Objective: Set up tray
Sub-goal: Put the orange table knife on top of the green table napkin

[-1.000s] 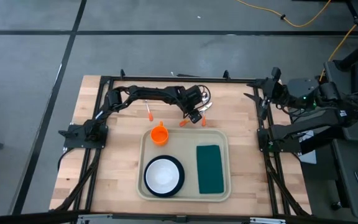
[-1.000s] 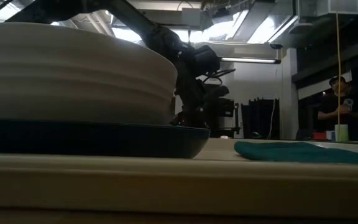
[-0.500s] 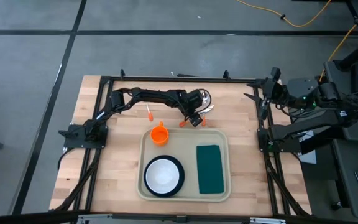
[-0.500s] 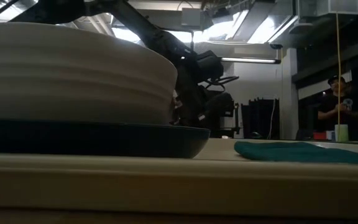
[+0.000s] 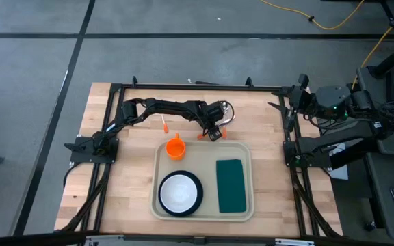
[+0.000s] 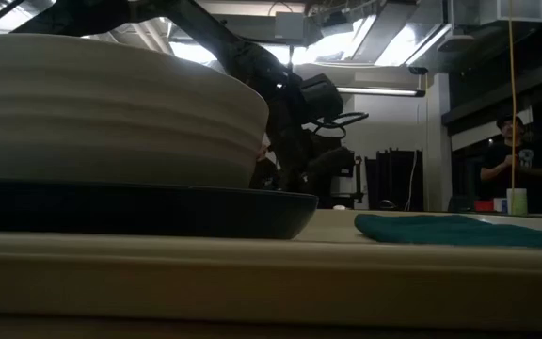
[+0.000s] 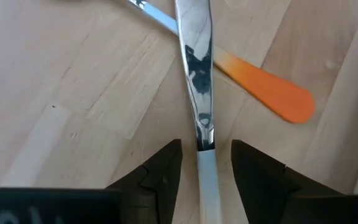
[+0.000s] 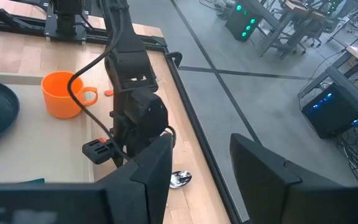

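Note:
The beige tray (image 5: 204, 160) lies at the table's near middle. On it stand an orange cup (image 5: 175, 147), a dark blue plate with a white bowl (image 5: 180, 193) and a green cloth (image 5: 230, 184). My left gripper (image 5: 214, 131) is low over the wood just past the tray's far rim. It is open, its fingers (image 7: 166, 168) standing on either side of a shiny metal utensil (image 7: 197, 74) that lies on the table across an orange-handled one (image 7: 272, 96). My right gripper (image 8: 201, 143) waits open at the far right corner (image 5: 286, 109).
Another orange-handled utensil (image 5: 163, 124) lies on the wood left of the gripper. A spoon bowl (image 8: 180, 179) shows by the left arm in the right wrist view. The black frame rails (image 5: 183, 86) run around the table. A person (image 6: 511, 160) stands in the room beyond.
My left gripper has sunk a little lower over the utensils and shifted slightly toward the tray's far rim. Nothing on the tray has moved.

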Controlling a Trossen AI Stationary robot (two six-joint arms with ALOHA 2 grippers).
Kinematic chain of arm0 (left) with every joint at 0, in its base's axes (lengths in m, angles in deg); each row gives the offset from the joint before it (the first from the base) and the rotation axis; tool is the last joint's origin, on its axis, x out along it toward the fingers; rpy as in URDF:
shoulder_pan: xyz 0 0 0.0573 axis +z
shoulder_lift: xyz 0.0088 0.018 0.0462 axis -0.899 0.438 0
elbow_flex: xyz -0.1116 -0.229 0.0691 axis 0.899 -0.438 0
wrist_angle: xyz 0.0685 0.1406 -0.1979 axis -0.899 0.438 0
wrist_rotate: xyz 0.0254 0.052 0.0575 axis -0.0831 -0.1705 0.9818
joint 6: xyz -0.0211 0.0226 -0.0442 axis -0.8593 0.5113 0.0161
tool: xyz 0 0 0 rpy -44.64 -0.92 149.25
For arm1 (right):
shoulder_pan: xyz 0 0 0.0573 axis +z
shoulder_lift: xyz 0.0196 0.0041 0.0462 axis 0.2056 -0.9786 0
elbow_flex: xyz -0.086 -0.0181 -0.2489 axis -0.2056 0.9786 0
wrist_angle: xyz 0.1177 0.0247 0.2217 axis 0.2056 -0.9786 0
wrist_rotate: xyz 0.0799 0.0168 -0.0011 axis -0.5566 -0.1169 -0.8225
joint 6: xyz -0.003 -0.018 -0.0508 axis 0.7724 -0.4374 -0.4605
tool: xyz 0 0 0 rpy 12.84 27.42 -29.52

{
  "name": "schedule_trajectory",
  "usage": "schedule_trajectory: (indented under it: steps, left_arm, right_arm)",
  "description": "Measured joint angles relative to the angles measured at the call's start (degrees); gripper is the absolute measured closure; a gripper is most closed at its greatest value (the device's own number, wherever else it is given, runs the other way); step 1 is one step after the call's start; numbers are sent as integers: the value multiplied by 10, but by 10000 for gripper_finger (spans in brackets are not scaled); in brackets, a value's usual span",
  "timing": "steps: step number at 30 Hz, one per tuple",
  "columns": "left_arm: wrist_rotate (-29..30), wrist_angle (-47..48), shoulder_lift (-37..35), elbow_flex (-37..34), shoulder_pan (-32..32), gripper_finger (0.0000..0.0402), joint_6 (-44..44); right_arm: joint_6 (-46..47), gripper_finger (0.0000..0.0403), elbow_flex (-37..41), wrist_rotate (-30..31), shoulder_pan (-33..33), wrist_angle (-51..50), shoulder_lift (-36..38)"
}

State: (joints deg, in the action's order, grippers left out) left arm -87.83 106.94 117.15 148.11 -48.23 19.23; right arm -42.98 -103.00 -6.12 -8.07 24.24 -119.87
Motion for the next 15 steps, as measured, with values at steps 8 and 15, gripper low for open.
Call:
schedule_trajectory:
  steps: [8,15]
  left_arm:
    - [13,16,0,0,-10,264,11]
    - [11,29,9,3,-10,284,14]
  right_arm:
    - [0,237,0,0,0,0,0]
    - [0,237,0,-1,0,0,3]
